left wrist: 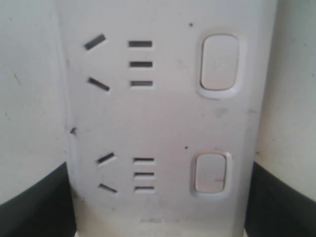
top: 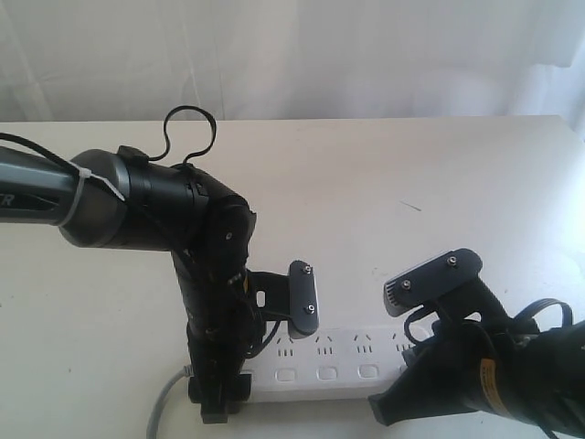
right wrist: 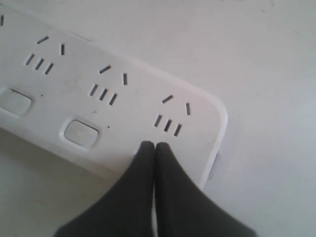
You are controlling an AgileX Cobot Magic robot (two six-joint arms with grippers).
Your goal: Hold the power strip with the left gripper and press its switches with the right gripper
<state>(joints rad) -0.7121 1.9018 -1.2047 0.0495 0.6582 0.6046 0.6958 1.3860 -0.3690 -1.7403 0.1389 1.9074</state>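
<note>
The white power strip lies along the table's near edge. My left gripper straddles its cord end, the screwed camera housing jutting out above the strip. In the left wrist view the black fingers sit against both long sides of the strip, and two switches show ahead. My right gripper is shut. Its joined tips sit over the switch row below the last socket group, covering that switch. I cannot tell if they touch. The neighbouring switch is uncovered.
The grey cord leaves the strip's left end toward the near edge. The white table stretches back to a pale curtain. The right arm's bulky black body with its orange-yellow label covers the near right corner.
</note>
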